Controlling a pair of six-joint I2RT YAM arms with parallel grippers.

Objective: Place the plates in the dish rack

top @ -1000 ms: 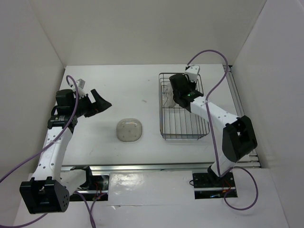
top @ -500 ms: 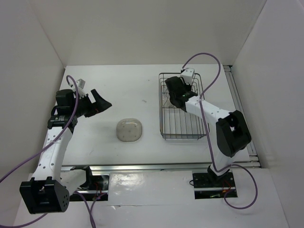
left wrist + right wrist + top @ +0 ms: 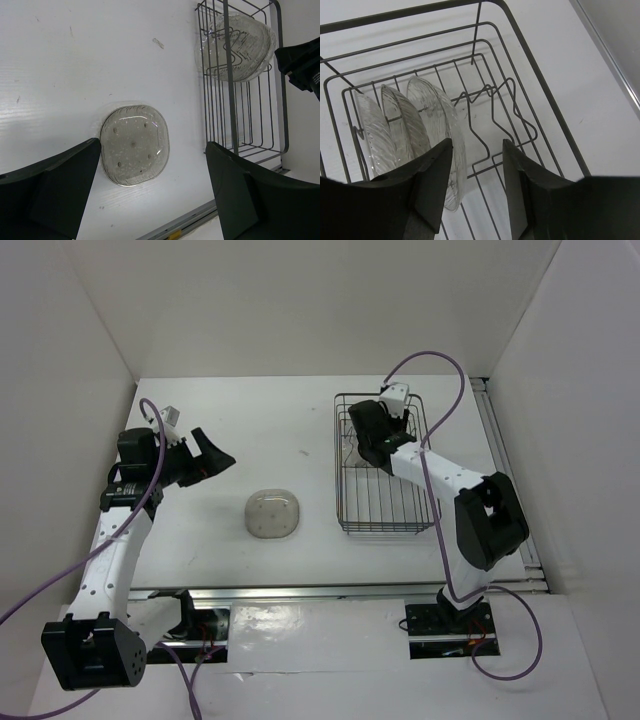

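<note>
Your right gripper [image 3: 475, 150] hangs over the far left part of the dish rack [image 3: 390, 505]. Its fingers are parted partway, rack wire and the rim of a plate show between them, and it holds nothing. Three plates [image 3: 395, 125] stand on edge in a row at that end of the rack, the closest one just beside one finger. A fourth plate [image 3: 274, 513] lies flat on the table [image 3: 260, 420], left of the rack and apart from it. Your left gripper [image 3: 152, 145] is spread wide and empty above the table, left of that plate.
</note>
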